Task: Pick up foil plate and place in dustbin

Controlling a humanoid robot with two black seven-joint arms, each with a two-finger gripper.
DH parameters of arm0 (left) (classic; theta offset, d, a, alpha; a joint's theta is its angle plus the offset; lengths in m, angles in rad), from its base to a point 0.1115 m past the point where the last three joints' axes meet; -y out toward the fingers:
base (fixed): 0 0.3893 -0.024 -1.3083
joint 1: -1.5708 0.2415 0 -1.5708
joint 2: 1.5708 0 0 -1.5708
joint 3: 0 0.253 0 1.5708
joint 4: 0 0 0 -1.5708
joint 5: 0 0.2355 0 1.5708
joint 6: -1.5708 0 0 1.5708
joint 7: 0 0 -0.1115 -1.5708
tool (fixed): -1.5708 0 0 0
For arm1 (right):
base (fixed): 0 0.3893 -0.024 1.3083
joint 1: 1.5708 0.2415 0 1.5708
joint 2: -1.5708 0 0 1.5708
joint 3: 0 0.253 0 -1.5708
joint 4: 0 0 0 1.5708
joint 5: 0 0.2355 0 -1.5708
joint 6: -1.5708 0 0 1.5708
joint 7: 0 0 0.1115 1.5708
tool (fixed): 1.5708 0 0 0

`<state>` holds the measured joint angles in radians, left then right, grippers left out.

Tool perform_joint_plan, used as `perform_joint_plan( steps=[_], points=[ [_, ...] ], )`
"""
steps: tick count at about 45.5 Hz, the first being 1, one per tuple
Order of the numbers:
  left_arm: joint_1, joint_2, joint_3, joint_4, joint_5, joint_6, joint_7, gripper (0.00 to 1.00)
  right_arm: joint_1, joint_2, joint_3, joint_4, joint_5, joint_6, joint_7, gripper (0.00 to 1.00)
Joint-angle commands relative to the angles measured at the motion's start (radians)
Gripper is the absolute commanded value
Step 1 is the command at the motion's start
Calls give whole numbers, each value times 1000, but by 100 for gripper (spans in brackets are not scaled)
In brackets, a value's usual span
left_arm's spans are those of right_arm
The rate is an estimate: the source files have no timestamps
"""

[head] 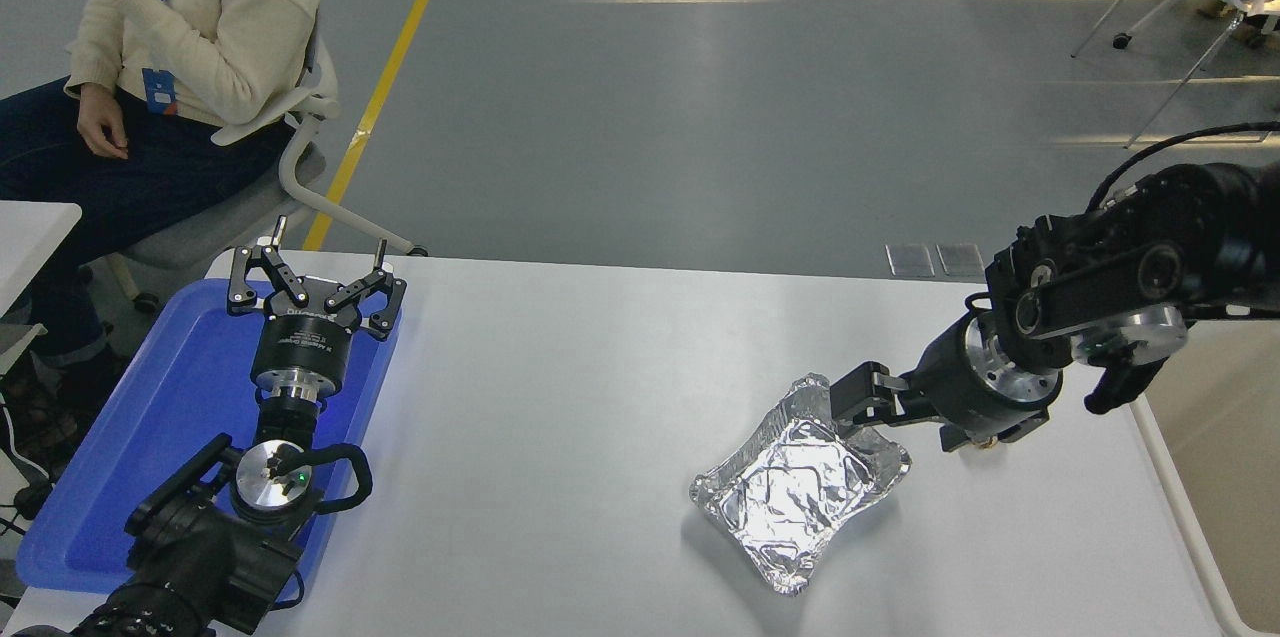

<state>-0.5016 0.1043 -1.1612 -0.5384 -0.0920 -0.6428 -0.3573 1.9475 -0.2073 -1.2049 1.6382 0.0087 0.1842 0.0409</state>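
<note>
The foil plate (800, 482) is a shiny crinkled silver tray lying flat on the white table (560, 437), right of centre. My right gripper (905, 417) is open and well above the plate's far right rim, one finger (858, 399) right over the rim, the other beside the plate's right corner. It holds nothing. The dustbin (1172, 502), with an off-white rim and beige inner walls, stands at the table's right edge, partly out of view. My left gripper (315, 282) is open and parked over the blue tray at the left.
A flat blue tray (150, 417) lies on the table's left side under the left arm. A small tan paper ball (988, 442) is almost hidden behind the right gripper. A person sits on a chair (290, 167) at the far left.
</note>
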Motion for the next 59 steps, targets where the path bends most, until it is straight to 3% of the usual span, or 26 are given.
perform_joint_plan(
  steps=[1, 15, 31, 59],
  points=[
    [0, 0, 0, 0, 0, 0, 0, 100, -113, -3, -2, -8, -1, -109, -1, 100],
    [0, 0, 0, 0, 0, 0, 0, 100, -272, 0, 5, -35, 17, -235, -7, 100],
    [0, 0, 0, 0, 0, 0, 0, 100, -400, 12, 83, -106, 94, -374, -91, 100],
    [0, 0, 0, 0, 0, 0, 0, 100, -562, 48, 199, -245, 192, -569, -119, 100]
  ],
)
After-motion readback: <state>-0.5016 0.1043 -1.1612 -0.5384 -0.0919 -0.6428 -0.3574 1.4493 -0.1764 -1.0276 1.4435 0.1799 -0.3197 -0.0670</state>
